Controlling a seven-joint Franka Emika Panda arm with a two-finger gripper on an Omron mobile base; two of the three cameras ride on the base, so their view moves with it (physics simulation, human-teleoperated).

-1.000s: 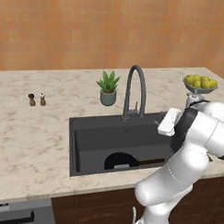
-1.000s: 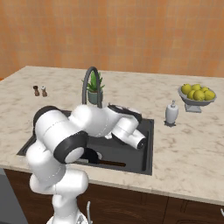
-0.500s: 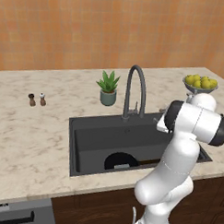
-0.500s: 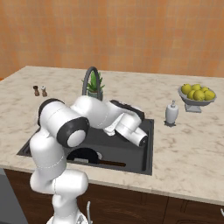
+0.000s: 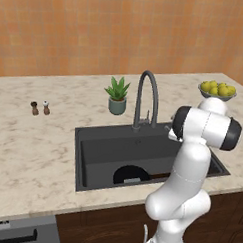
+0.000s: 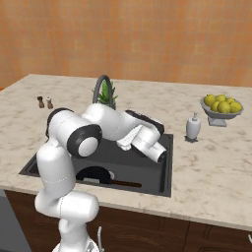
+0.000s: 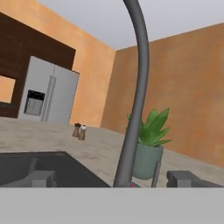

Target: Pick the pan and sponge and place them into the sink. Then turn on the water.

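The black pan (image 6: 93,174) lies in the front of the dark sink (image 5: 97,142), its thin handle (image 6: 126,184) pointing right. In the left base view the pan (image 5: 128,173) is half hidden by the sink's front wall. A small pale sponge (image 5: 132,180) lies at the pan's front edge. My gripper (image 7: 113,179) is open, level with the base of the arched tap (image 7: 133,109), whose stem stands between the two fingertips (image 7: 42,178) further ahead. From the right base view the gripper (image 6: 125,143) hangs over the sink's back right part. No water shows at the tap.
A potted plant (image 5: 117,96) stands just behind the tap. Salt and pepper shakers (image 5: 40,108) sit on the counter to the left. A soap bottle (image 6: 192,128) and a bowl of lemons (image 6: 221,106) are on the right counter.
The arm has straightened up, its elbow lifting over the sink's right side. The hand has swung in toward the tap. The jaws stay open.
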